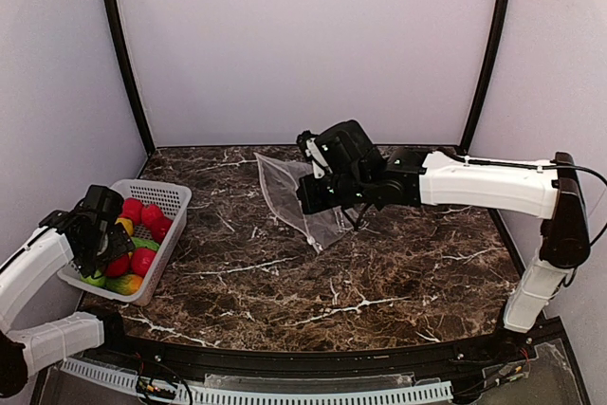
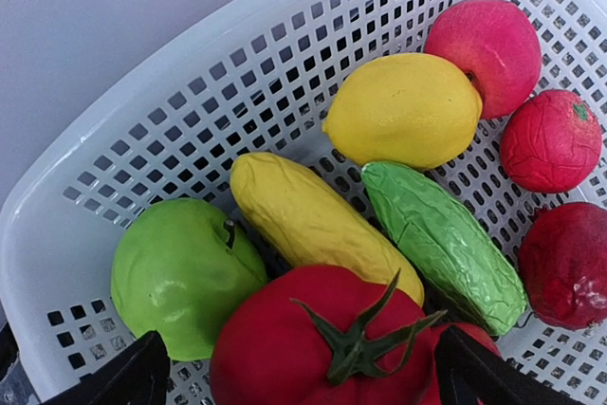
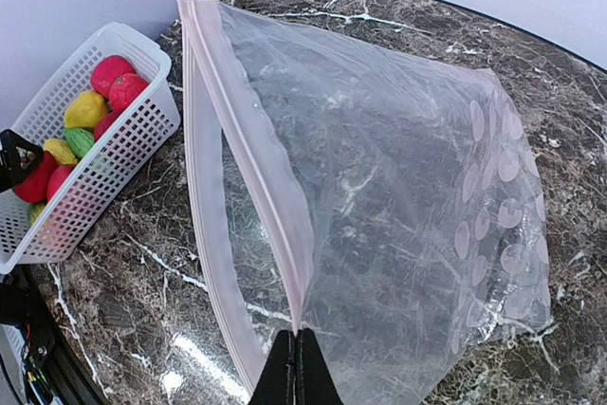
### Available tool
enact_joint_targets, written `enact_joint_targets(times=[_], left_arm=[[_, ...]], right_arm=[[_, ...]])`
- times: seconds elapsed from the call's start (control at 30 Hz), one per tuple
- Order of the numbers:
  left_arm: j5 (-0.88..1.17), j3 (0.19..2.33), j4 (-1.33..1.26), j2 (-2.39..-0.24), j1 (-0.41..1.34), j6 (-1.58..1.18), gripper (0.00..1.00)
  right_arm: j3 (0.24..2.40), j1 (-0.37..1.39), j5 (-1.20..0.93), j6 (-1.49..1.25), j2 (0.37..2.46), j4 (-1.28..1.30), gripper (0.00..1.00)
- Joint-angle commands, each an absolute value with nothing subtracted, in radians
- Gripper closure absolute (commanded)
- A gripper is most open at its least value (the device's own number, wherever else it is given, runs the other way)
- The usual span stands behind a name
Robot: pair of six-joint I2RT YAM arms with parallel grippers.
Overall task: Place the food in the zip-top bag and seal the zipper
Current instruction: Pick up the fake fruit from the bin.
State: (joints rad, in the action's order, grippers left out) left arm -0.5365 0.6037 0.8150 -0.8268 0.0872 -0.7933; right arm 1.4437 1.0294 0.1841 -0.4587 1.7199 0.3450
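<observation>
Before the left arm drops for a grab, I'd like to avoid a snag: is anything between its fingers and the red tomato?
Nothing visible. The left gripper hangs open right over the red tomato, which lies uncovered on top of the pile in the white basket, a finger to either side.

The red tomato [image 2: 285,348] and white basket [image 2: 190,120] run past the bottom edge of the left wrist view.

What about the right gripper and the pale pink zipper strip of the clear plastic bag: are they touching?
Touching. The right wrist view shows the pale pink zipper strip running down into the shut right gripper, pinched there.
</observation>
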Motion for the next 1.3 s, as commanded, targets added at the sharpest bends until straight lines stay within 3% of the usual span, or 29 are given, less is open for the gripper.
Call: enact_joint_targets(times=[0.0, 0.3, 0.6, 0.87, 1.27], left_arm=[[-0.526, 0.563, 0.773, -0.852, 0.08, -0.809, 0.04], [-0.498, 0.532, 0.714, -0.896, 0.078, -0.786, 0.07], [-0.498, 0.516, 0.714, -0.893, 0.078, -0.785, 0.27], [-0.474, 0.556, 0.73, -0.869, 0.077, -0.718, 0.28], [-0.063, 0.696, 0.589, -0.751, 0.079, -0.468, 0.37]], right_arm=[[1.477, 1.03, 0.188, -0.468, 1.742, 0.333, 1.0], [1.48, 1.031, 0.187, -0.466, 1.744, 0.333, 1.0], [1.48, 1.029, 0.183, -0.465, 1.747, 0.334, 1.0], [1.484, 1.028, 0.179, -0.463, 1.746, 0.337, 1.0], [1.498, 1.027, 0.17, -0.442, 1.74, 0.339, 1.0]])
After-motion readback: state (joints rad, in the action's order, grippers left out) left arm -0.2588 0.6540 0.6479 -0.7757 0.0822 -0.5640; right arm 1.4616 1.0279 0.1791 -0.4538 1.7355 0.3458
